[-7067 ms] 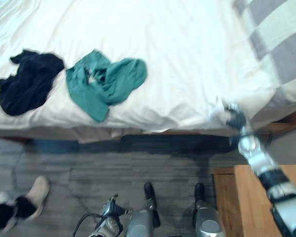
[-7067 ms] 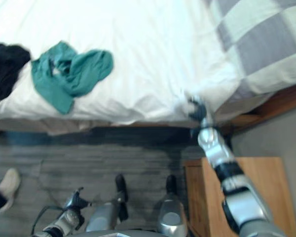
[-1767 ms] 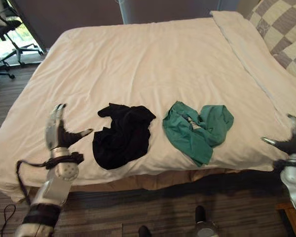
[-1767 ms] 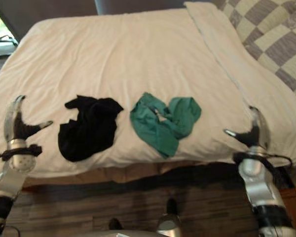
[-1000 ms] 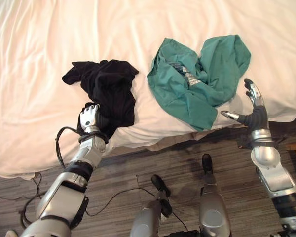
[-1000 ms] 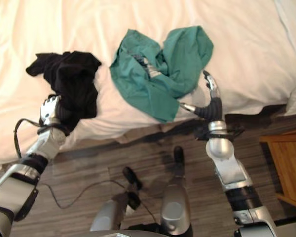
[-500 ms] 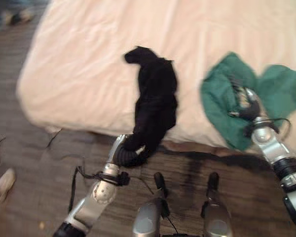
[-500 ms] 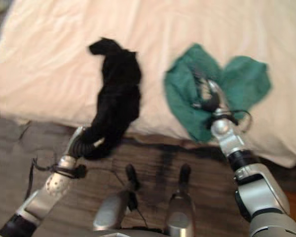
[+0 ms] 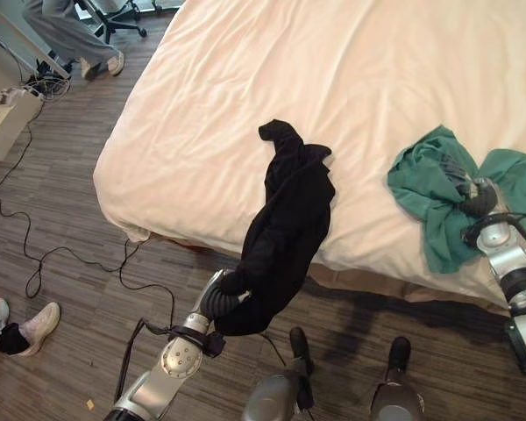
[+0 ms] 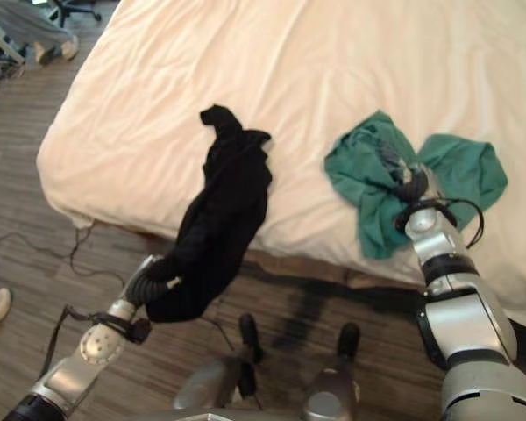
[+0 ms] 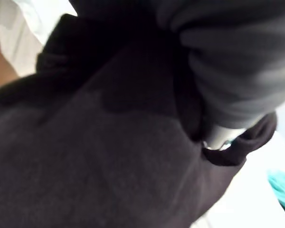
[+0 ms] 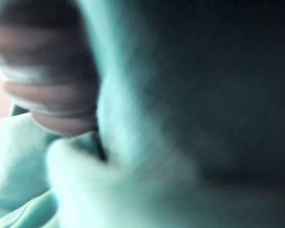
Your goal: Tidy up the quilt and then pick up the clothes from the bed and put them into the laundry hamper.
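Both garments [image 9: 285,228] seemingly at bed edge [image 9: 158,230]

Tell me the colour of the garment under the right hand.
Teal green garment, clearest in the right eye view.

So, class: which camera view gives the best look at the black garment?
The left eye view: the black garment shows whole, trailing from the bed down to the left hand. The right eye view shows much the same. The left wrist view shows dark cloth up close; the right wrist view shows green cloth.

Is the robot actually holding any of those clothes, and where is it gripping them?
The left hand grips the black garment by its lower end, off the bed's edge. The right hand is on the green garment; its grip cannot be told.
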Controlling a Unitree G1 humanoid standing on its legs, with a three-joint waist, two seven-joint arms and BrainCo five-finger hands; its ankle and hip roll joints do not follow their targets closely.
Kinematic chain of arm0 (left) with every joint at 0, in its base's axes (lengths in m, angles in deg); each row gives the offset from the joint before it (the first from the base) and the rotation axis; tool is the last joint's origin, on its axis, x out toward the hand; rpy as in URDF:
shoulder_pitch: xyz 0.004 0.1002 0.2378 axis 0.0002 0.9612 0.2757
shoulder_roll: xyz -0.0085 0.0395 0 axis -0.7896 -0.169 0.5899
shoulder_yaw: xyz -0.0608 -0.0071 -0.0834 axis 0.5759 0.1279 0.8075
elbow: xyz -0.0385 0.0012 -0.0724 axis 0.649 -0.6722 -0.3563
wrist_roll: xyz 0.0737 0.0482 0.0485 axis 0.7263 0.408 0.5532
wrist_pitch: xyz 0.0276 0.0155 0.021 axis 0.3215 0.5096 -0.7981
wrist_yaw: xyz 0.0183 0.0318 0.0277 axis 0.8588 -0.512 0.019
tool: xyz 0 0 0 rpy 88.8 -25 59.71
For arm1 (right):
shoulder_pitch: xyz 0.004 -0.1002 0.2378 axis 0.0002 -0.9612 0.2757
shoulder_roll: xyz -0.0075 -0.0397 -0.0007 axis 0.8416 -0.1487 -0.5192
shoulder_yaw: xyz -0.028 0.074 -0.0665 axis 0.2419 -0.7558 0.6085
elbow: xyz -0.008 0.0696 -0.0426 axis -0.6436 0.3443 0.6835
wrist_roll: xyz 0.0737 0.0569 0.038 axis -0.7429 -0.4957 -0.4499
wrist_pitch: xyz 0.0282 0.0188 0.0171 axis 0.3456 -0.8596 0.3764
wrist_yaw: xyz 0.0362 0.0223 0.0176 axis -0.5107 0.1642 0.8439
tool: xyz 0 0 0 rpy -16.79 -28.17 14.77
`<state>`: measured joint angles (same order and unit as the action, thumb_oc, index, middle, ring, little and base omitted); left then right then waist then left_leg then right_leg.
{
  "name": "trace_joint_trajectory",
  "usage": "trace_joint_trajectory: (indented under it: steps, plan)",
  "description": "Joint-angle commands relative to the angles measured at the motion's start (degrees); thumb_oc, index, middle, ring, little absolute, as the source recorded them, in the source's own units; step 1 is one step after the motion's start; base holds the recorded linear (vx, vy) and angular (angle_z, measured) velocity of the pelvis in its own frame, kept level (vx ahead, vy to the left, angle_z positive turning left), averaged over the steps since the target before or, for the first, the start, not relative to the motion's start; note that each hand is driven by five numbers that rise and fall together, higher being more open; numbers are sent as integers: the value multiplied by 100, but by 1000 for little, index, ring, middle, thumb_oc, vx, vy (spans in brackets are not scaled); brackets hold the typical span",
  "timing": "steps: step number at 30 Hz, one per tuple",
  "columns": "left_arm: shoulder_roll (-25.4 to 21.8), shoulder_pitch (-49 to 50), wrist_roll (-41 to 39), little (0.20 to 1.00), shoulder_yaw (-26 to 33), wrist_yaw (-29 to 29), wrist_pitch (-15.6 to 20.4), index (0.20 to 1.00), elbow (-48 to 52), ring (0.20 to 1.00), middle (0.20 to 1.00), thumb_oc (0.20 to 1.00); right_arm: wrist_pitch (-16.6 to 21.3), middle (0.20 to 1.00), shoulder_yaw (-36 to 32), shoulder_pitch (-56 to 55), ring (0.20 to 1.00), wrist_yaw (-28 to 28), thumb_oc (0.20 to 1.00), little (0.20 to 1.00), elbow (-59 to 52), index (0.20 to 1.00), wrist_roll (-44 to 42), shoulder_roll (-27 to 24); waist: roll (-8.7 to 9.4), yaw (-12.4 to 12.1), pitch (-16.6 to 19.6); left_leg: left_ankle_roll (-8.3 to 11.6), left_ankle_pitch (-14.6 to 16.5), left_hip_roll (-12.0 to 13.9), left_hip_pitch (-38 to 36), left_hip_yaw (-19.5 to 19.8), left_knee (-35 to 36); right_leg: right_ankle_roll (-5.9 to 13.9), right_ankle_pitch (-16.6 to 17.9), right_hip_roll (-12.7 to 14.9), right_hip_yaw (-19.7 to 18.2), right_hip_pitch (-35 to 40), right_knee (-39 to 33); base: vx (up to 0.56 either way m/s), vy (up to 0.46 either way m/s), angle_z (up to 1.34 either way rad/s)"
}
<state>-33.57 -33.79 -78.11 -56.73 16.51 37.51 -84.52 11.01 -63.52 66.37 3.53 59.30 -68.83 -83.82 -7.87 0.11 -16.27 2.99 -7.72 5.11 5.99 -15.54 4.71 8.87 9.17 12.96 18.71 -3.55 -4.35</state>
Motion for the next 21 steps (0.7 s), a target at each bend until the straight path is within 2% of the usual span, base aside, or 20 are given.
trace_joint_trajectory:
  steps: [1,2,3,4,6,7,8,9,11,14,16,17,18,19,20,21]
  plan:
    - [146,-278,286,200,351,26,-237,200,-726,200,200,200,-362,200,38,-1579,200,450,200,200,444,200,-413,349,372,230,-112,548,519,452,-378,-429,29,278,-806,181,-402,-261,513,95,59,-31]
    - [393,-265,311,200,598,52,-425,200,-1516,200,200,200,-302,200,-339,-2469,200,518,200,200,123,200,-715,816,560,445,8,522,596,453,-523,-530,29,296,-765,153,-473,-174,459,111,64,-29]
    - [458,-260,333,200,674,77,-485,200,-1789,200,200,200,-270,200,-448,-2768,200,546,200,200,66,200,-826,1015,638,518,83,505,636,445,-594,-571,29,307,-753,143,-527,-138,439,111,65,-26]
    - [457,-260,333,200,669,80,-481,200,-1795,200,200,200,-273,200,-452,-2778,200,545,200,200,59,200,-825,1017,641,511,86,504,637,443,-597,-576,29,309,-753,144,-531,-137,438,109,92,-19]
    - [610,-269,479,200,774,226,-608,200,-2659,200,200,200,-246,200,-691,-3429,200,643,200,200,30,200,-1176,1507,852,722,252,468,752,421,-822,-742,29,358,-700,131,-701,-49,403,107,122,-46]
    - [610,-269,479,200,774,227,-608,200,-2660,200,200,200,-246,200,-692,-3429,200,643,200,200,30,200,-1176,1507,852,721,251,468,752,421,-823,-743,29,358,-700,131,-702,-50,404,61,134,-65]
    - [731,-336,538,200,798,329,-672,200,-3330,200,200,200,-247,200,-685,-3610,200,664,200,200,64,200,-1299,1785,948,815,328,433,808,392,-935,-827,29,400,-652,144,-798,-47,421,19,90,-48]
    - [731,-336,537,200,798,329,-671,200,-3330,200,200,200,-247,200,-685,-3610,200,664,200,200,64,200,-1299,1785,948,814,328,433,808,392,-935,-827,29,400,-652,144,-799,-47,422,43,146,-43]
    - [868,-351,736,200,872,441,-794,200,-4319,200,200,200,-221,200,-574,-3790,200,740,200,200,-75,200,-1354,2049,1054,877,372,352,924,285,-1111,-943,29,481,-543,221,-900,-33,514,29,179,-35]
    - [945,-436,756,200,885,497,-854,200,-4765,200,200,200,-245,200,-180,-3548,200,757,200,200,33,200,-1175,2199,1065,793,392,278,1010,201,-1176,-893,29,502,-630,295,-903,-92,867,-14,120,-39]
    - [928,-555,663,200,882,479,-884,200,-4828,200,200,200,-280,200,27,-3241,200,782,200,200,108,200,-1170,2229,1043,795,340,231,1002,199,-1145,-694,29,495,-644,70,-1377,-251,1243,-26,25,5]
    - [928,-557,663,200,883,479,-885,200,-4828,200,200,200,-279,200,27,-3238,200,782,200,200,110,200,-1170,2229,1044,793,338,231,1003,199,-1146,-696,29,495,-648,70,-1380,-254,1250,-2,7,26]
    - [897,-687,601,200,802,413,-825,200,-4869,200,200,200,-288,200,156,-3028,200,761,200,200,244,200,-1201,2196,933,765,355,190,955,210,-1044,-437,29,396,-1039,-402,-2065,-306,1277,-1,-3,24]
    - [897,-687,601,200,802,413,-825,200,-4869,200,200,200,-288,200,156,-3028,200,761,200,200,245,200,-1201,2196,932,763,360,190,955,211,-1039,-439,29,395,-1038,-404,-2067,-311,1277,18,-10,19]
    - [893,-738,492,200,764,338,-788,200,-4842,200,200,200,-296,200,245,-2918,200,763,200,200,281,200,-1229,2170,893,765,367,149,945,165,-1013,-243,29,294,-1221,-656,-2490,-268,1244,46,-23,62]
    - [875,-810,337,200,753,245,-771,200,-4846,200,200,200,-328,200,346,-2830,200,793,200,200,356,200,-1165,2136,857,667,380,127,929,97,-984,-41,29,186,-1302,-724,-2583,-202,1109,58,-44,91]
